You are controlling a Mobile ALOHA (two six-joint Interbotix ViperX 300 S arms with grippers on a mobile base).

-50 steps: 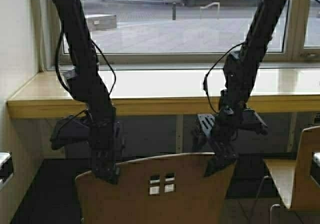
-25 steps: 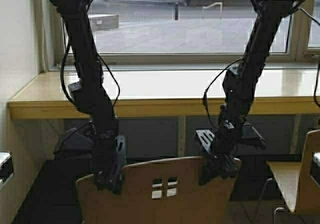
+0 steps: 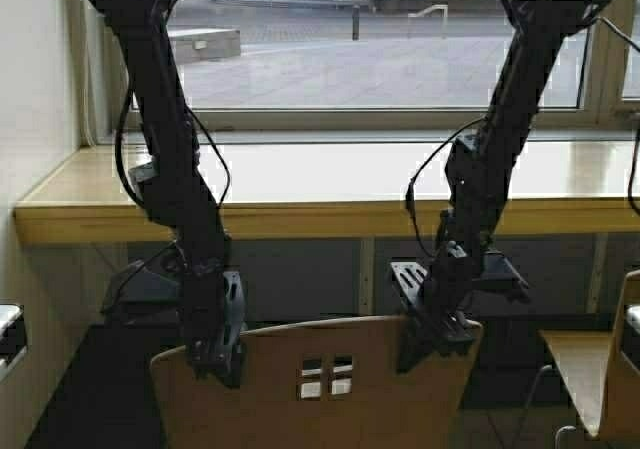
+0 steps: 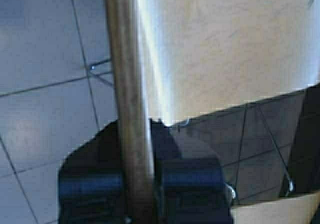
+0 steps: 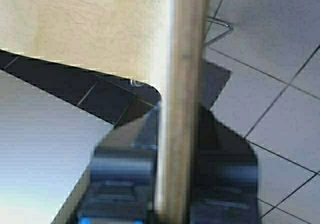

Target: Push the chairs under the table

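left tool point(image 4: 142, 181) clamping chair point(image 4: 131, 84) backrest edge, tiled floor point(image 4: 45, 59)

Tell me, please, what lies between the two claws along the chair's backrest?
Only the chair backrest's curved top edge, above its four square holes, seen in the high view, runs between left claw and right claw.

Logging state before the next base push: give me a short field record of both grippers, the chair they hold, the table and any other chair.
left gripper: shut on the held chair's backrest top edge, at its left end
right gripper: shut on the same edge, at its right end
held chair: upright, backrest toward the robot, seat not yet under the table
table: straight ahead, beyond the chair
second chair: at far right, also short of the table
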